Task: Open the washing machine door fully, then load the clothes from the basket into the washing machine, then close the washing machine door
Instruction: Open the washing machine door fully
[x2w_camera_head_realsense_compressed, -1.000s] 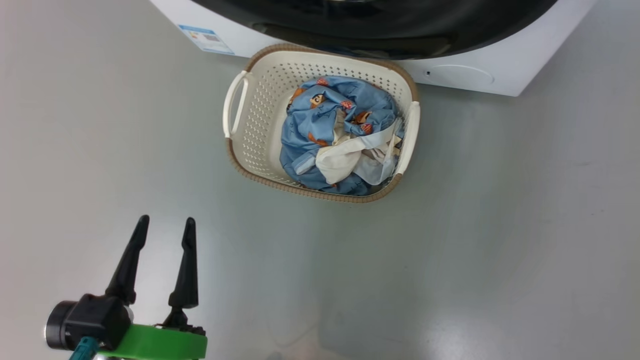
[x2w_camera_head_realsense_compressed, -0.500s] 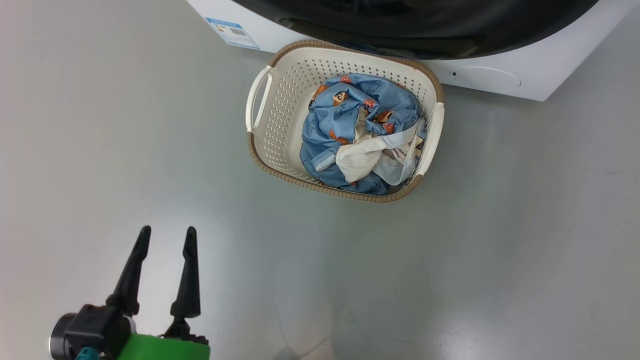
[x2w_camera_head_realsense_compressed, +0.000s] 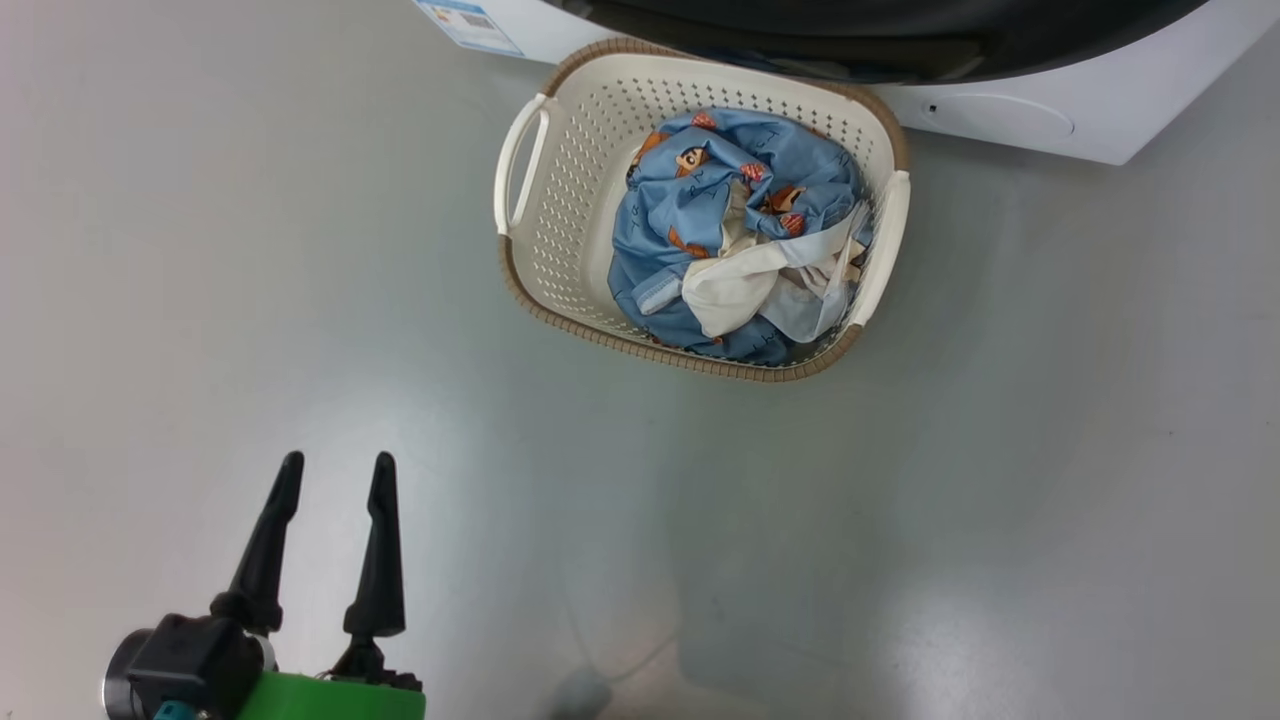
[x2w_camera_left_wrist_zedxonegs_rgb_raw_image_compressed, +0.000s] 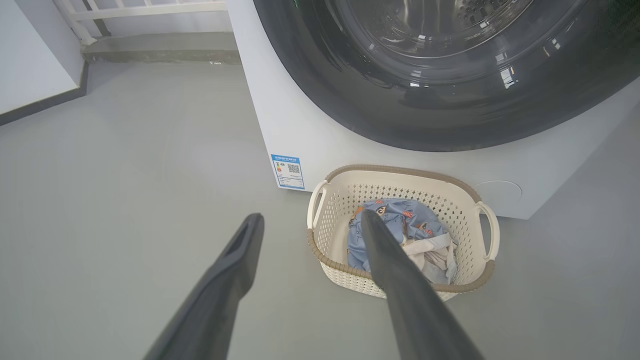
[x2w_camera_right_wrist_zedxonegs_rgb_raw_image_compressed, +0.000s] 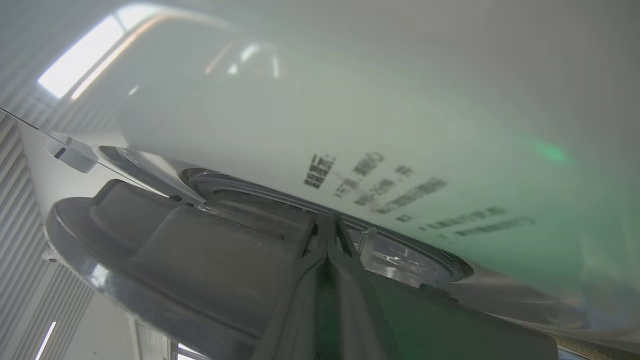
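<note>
The cream basket (x2w_camera_head_realsense_compressed: 690, 362) stands on the floor against the front of the white washing machine (x2w_camera_head_realsense_compressed: 1100, 120). The clothes (x2w_camera_head_realsense_compressed: 720, 200), light-blue printed fabric with a white piece on top, lie inside it. The glossy black washing machine door (x2w_camera_left_wrist_zedxonegs_rgb_raw_image_compressed: 450, 110) stands ajar. Open and empty, my left gripper (x2w_camera_head_realsense_compressed: 336, 462) hovers over bare floor, well short and left of the basket (x2w_camera_left_wrist_zedxonegs_rgb_raw_image_compressed: 400, 171) and clothes (x2w_camera_left_wrist_zedxonegs_rgb_raw_image_compressed: 405, 220). My right gripper (x2w_camera_right_wrist_zedxonegs_rgb_raw_image_compressed: 327, 220) is shut, tips at a seam between a white printed panel and a grey moulded rim.
A blue label (x2w_camera_left_wrist_zedxonegs_rgb_raw_image_compressed: 288, 171) marks the machine's lower left corner and a round service flap (x2w_camera_left_wrist_zedxonegs_rgb_raw_image_compressed: 500, 192) its lower right. Grey floor spreads left of the basket. A white wall and railing (x2w_camera_left_wrist_zedxonegs_rgb_raw_image_compressed: 150, 7) stand at the far left.
The head camera has shifted, so the basket and machine sit higher and further right in the picture. The left gripper keeps its place and stays open.
</note>
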